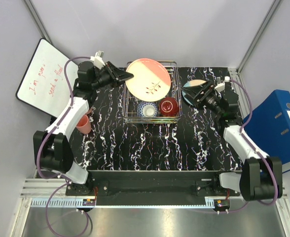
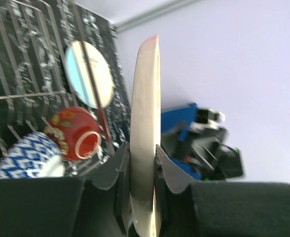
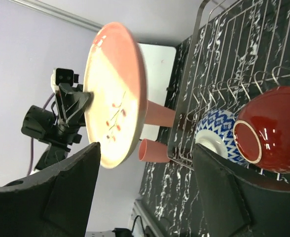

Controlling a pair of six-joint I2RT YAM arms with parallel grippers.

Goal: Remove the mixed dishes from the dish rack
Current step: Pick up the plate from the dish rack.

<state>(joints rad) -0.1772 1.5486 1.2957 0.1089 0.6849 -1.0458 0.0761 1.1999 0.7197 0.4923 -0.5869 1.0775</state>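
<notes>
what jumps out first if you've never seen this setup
The big pink-edged plate draws the eye first, lifted above the dish rack with the left gripper clamped on its rim. Next come the glossy red bowl and the blue-white bowl, side by side at the rack's near end.

I'm working over a black bench top [image 1: 160, 148] veined with white. The dish rack [image 1: 131, 109] sits on it against the far edge, about midway along. Just right of the rack, toward the far right corner, the blue-edged plate [image 1: 190, 89] lies flat on the marble pattern. By the left edge, roughly halfway between near and far, stand the pink cups [image 3: 154, 150]. My right wrist camera shows two of them close together. From above I can make out only one cup [image 1: 84, 125].
</notes>
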